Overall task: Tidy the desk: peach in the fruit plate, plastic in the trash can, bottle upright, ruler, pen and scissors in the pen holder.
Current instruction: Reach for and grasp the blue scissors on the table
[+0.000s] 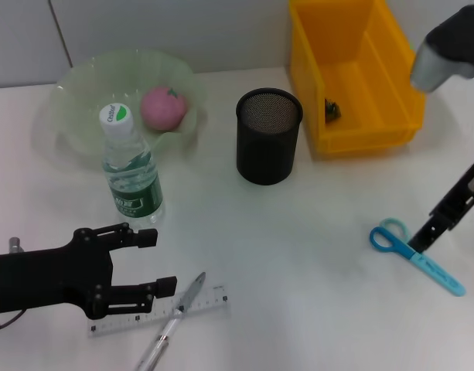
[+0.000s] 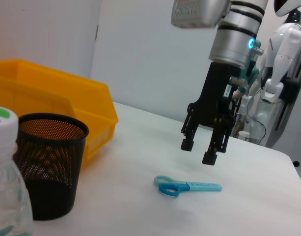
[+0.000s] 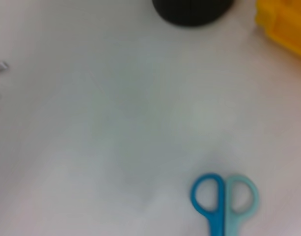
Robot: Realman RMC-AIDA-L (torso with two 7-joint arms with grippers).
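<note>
Head view: the scissors (image 1: pixel 414 256) lie on the table (image 1: pixel 298 232) well right of the pen holder (image 1: pixel 268 136); left tool (image 1: pixel 161 261) open, empty, beside the ruler (image 1: pixel 159 312); left wrist view: right tool (image 2: pixel 199 151) hovers open, empty, above the scissors; right wrist view: scissors just below; collecting them seems next, needing a straight descent.

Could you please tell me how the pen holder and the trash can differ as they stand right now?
The pen holder is a black mesh cylinder; the trash can is a yellow rectangular bin, noticeably larger. The pen holder looks empty, while the trash can holds the small dark plastic. Both stand upright and open-topped on the desk.
</note>
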